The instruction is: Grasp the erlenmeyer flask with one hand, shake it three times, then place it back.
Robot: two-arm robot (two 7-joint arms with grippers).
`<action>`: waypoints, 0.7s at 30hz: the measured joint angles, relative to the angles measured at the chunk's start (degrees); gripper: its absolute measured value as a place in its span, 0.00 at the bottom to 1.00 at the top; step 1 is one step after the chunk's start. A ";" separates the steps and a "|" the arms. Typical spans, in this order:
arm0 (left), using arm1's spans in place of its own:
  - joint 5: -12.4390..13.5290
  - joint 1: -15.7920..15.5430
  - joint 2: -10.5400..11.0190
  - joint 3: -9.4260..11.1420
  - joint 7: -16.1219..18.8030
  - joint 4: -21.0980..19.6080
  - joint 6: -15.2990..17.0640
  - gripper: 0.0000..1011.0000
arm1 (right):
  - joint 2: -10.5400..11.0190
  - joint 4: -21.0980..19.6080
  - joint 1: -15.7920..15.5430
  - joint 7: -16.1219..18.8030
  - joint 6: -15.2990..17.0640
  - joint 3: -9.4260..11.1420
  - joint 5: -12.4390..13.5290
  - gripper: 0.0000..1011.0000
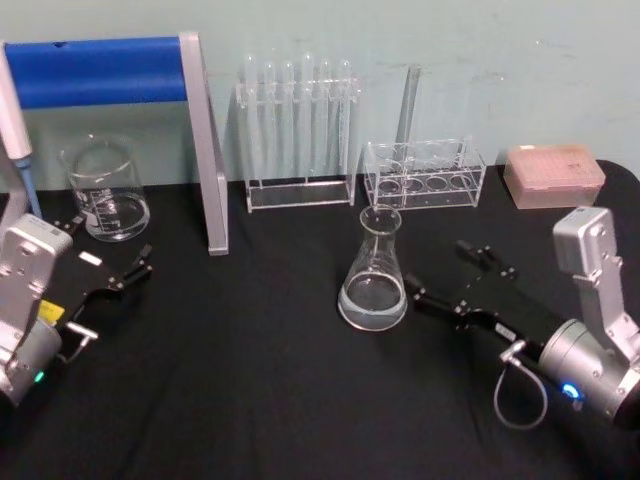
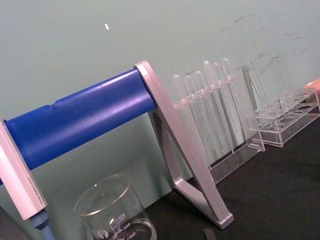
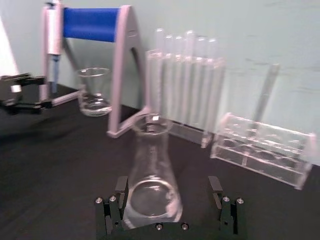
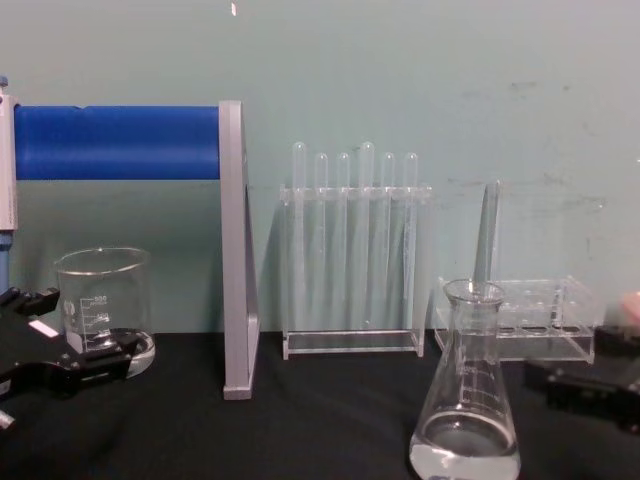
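- While the erlenmeyer flask [image 1: 374, 272] stands upright on the black table [image 1: 250, 380], a little right of centre and nearer than the test-tube rack [image 1: 298, 135], the grasp is judged to be the step in hand and no lift is yet made.
- The right gripper [image 1: 458, 280] is seen just to the right of the flask, high over the table, with its jaws spread wide; in the right wrist view the flask's wide base is framed between the two fingers [image 3: 119, 196], and neither is touching the glass.
- The closing is best made on the cone above the liquid line, where the walls narrow, so that the glass is not squeezed upward out of the grip.
- The approach should be kept level and centred, so that the flask is not nudged over by one finger arriving first.
- Firm but gentle pressure is called for, since smooth glass may slip once shaking is begun, and the clear liquid at the bottom may be spilled if the flask is tipped.
- The left gripper [image 1: 125, 275] is parked at the far left, near the beaker [image 1: 105, 190], with its jaws held apart and nothing between them.
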 joint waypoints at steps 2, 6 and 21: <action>0.00 0.00 0.00 0.00 0.00 0.00 0.00 0.99 | -0.26 0.50 0.43 -0.94 0.04 0.33 -0.08 0.99; 0.00 0.00 0.00 0.00 0.00 0.00 0.00 0.99 | -1.59 2.77 2.40 -3.79 -0.25 0.92 -1.64 0.99; 0.00 0.00 0.00 0.00 0.00 0.00 0.00 0.99 | -7.56 12.06 9.75 -11.85 -4.84 0.99 -10.96 0.99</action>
